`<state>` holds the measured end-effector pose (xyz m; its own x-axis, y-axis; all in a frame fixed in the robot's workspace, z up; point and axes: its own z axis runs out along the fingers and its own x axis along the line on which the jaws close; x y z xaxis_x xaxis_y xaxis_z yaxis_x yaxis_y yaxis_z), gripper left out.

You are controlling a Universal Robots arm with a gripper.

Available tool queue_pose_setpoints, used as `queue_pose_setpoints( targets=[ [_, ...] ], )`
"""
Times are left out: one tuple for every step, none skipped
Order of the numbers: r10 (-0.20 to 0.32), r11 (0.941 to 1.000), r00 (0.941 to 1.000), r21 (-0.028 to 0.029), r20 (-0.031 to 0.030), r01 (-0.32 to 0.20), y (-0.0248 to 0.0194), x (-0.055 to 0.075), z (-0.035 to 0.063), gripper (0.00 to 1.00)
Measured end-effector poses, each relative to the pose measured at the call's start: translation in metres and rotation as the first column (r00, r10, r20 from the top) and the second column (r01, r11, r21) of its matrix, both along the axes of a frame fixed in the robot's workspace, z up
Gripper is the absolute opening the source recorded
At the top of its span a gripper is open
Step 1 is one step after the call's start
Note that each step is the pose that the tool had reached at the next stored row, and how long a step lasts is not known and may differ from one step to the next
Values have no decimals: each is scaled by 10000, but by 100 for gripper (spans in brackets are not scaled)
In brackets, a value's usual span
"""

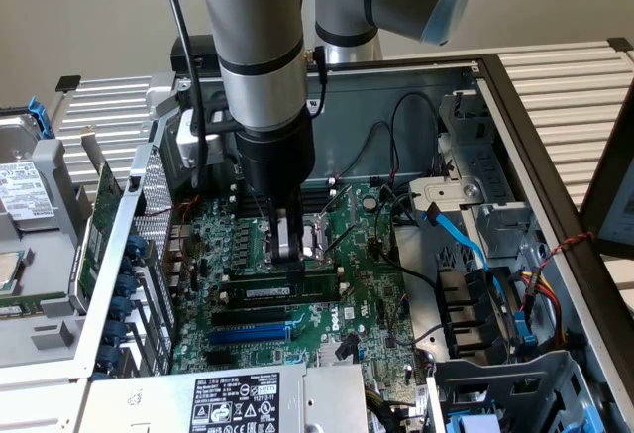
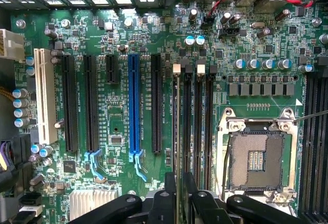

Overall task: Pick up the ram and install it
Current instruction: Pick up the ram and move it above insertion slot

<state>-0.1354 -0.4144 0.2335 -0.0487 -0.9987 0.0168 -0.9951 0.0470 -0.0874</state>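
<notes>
Ram (image 1: pixel 280 291) upright, directly beneath pincer (image 1: pixel 290 261)

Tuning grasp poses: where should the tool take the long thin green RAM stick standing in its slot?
Probably the top long edge of the long thin green RAM stick, mid-length, pinching both flat faces, from straight above. It stands on edge beside black plastic memory slots, so only its top looks free.

The claw (image 1: pixel 287 255) hangs just above the ram (image 1: pixel 282 292) lying along a motherboard (image 1: pixel 342 314) slot.
</notes>
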Motion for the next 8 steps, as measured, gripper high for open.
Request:
queue_pose_setpoints(
  targets=[
    [-1, 10000, 10000, -20, -2, 1, 0, -4, 1, 21],
    [-5, 10000, 10000, -22, -5, 5, 0, -6, 1, 21],
    [-17, 10000, 10000, -24, -37, 16, 0, -10, 2, 21],
    [-31, 10000, 9999, -22, -111, 31, 0, -13, 2, 21],
    [-41, 10000, 9998, -21, -184, 40, 0, -13, 2, 21],
    [-51, 10000, 9996, -21, -263, 51, 0, -14, 3, 21],
    [-60, 10000, 9994, -24, -350, 59, 0, -14, 4, 21],
    [-66, 10000, 9990, -24, -433, 65, 0, -14, 3, 21]
  ],
)
